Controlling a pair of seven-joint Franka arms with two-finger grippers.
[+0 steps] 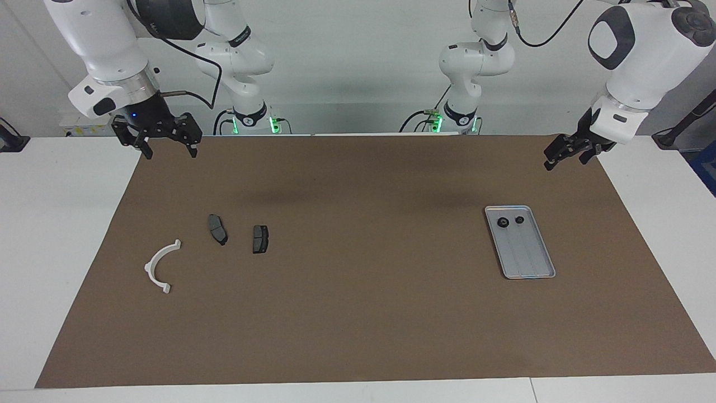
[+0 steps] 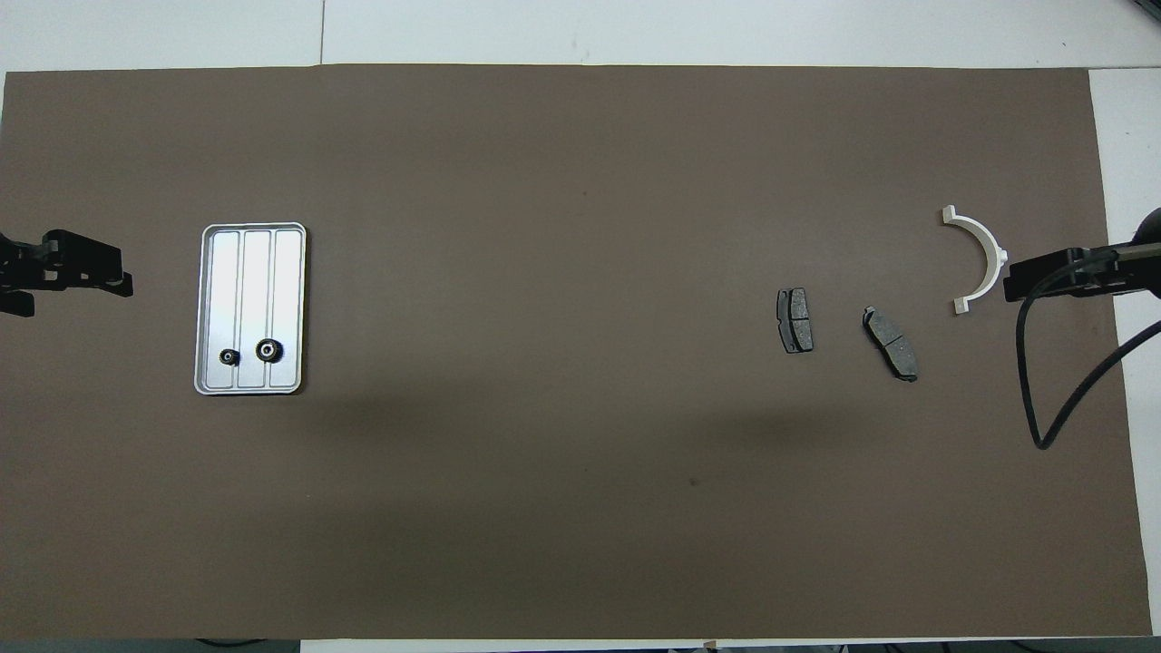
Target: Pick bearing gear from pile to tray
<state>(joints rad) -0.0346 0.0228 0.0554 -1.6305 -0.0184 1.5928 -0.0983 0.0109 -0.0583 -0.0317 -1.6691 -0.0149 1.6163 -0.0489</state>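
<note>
A brown mat point(image 1: 369, 263) covers most of the white table point(image 1: 61, 224).

Toward the right arm's end of the table lie three loose parts, all flat on the mat and apart from one another: a white arc bracket point(image 1: 160, 266), a curved dark plate point(image 1: 217, 229) beside it, and a squarer dark plate point(image 1: 260, 239) beside that, nearest the table's middle. The bracket lies farthest from the robots of the three.

Toward the left arm's end sits the silver tray point(image 1: 528, 263), its long side running away from the robots. Two small black gears rest inside it at the end nearer the robots: the larger gear point(image 1: 503, 223) and, just beside it but not touching, the smaller gear point(image 1: 519, 220). The ribbed floor of the tray is otherwise bare. The mat between the loose parts and the tray is open.

The right gripper point(image 1: 166, 149) hangs in the air over the mat's edge at its own end; fingers spread wide, holding nothing, touching nothing.

The left gripper point(image 1: 562, 158) hangs over the mat's edge at its own end, well apart from the tray, seen edge-on. Fingers parted, nothing between them.
</note>
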